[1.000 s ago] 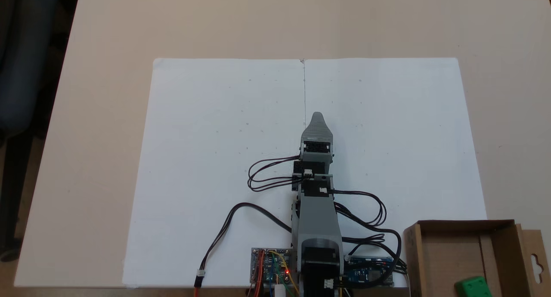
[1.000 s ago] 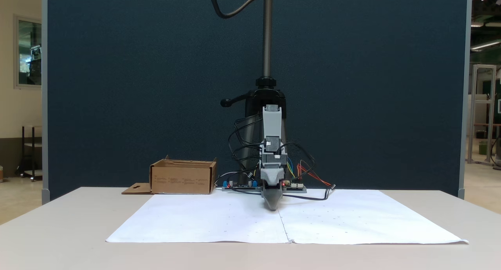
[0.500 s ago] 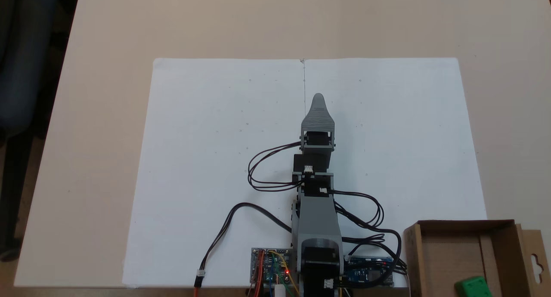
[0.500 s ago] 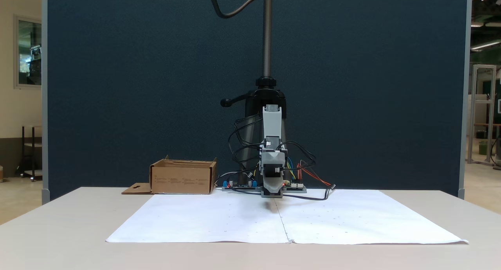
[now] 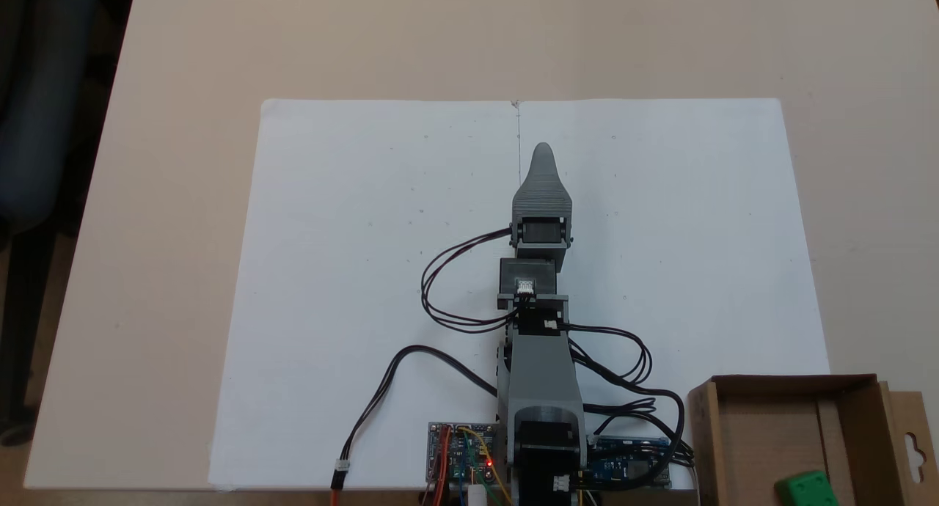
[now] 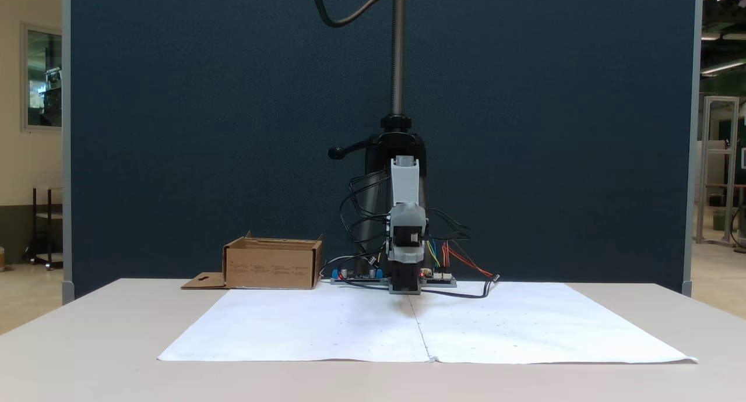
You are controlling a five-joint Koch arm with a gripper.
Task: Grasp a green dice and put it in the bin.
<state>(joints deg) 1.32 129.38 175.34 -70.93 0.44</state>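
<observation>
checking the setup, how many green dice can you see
1. The green dice lies inside the bin, at the bottom right corner of a fixed view from above. The picture's lower edge cuts off part of the bin, so another could be hidden there.

The arm (image 5: pixel 539 374) reaches straight forward, its pincer (image 5: pixel 542 150) level above the sheet.

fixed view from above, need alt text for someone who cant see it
A grey robot arm reaches up the middle of a white paper sheet on a beige table, its gripper empty. A green dice lies inside a cardboard bin at lower right, beside the arm's base.
</observation>
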